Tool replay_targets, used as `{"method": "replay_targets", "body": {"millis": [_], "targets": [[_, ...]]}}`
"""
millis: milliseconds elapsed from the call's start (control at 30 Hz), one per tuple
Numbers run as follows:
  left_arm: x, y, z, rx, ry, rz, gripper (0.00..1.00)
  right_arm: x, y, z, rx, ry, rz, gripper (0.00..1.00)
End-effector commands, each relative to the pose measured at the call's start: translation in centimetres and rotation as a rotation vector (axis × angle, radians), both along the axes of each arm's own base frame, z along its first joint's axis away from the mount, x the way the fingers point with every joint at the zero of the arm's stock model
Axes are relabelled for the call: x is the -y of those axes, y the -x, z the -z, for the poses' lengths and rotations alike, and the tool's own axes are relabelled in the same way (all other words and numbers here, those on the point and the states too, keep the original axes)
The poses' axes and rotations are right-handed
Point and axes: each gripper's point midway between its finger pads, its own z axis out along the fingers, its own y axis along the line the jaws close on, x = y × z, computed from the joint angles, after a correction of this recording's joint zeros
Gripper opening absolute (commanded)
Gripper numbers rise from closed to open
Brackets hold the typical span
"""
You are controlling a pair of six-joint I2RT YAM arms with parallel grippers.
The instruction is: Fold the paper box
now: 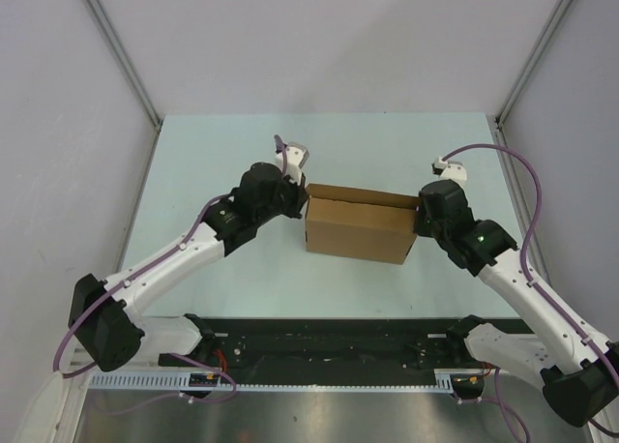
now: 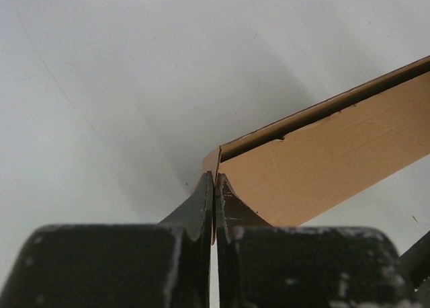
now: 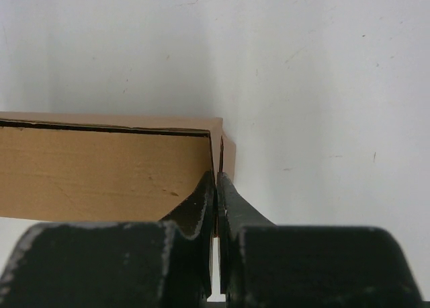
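You have the paper box [image 1: 358,228] sitting near the middle of the pale green bench [image 1: 242,153], already standing as a shallow rectangular shape, not a flat sheet. One arm is at each short end.

Your left hand [image 2: 213,183] is closed all the way. A thin strip of brown cardboard seems to run between its fingers at the box's left corner, so it looks clamped on the end wall there. Your right hand [image 3: 216,180] is closed the same way on the thin edge at the right-hand corner.

Pinching both ends at once probably keeps the end walls upright and square, and stops the light box from sliding on the smooth bench.

The cardboard is plain, unprinted and matte, with crisp creases. In both wrist views a dark slit runs along the top edge where one panel overlaps another without lying flush, so that seam probably still needs pressing home. The finger pads are black and scuffed with white, and the board between them is thin, so it would dent easily.
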Motion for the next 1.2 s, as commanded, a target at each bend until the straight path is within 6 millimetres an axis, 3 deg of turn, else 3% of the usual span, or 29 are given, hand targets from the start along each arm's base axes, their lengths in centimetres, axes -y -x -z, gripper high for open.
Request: {"method": "replay_targets", "body": {"millis": [0, 533, 867, 1000, 1167], "targets": [[1.8, 1.0, -1.0, -0.095, 0.122, 0.01, 0.0, -0.3, 0.1, 0.6, -0.006, 0.027, -0.011, 0.0], [2.0, 1.4, -0.3, -0.202, 0.236, -0.077, 0.0, -0.3, 0.2, 0.6, 0.003, 0.073, -0.015, 0.0], [2.0, 1.6, -1.0, -0.226, 0.315, -0.116, 0.0, -0.4, 0.2, 0.6, 0.005, 0.076, -0.016, 0.0], [1.6, 2.0, 0.6, -0.259, 0.32, -0.144, 0.0, -0.3, 0.1, 0.7, 0.004, 0.076, -0.014, 0.0], [1.6, 2.3, 0.9, -0.29, 0.362, -0.169, 0.0, -0.4, 0.1, 0.8, 0.001, 0.078, -0.015, 0.0]]}}
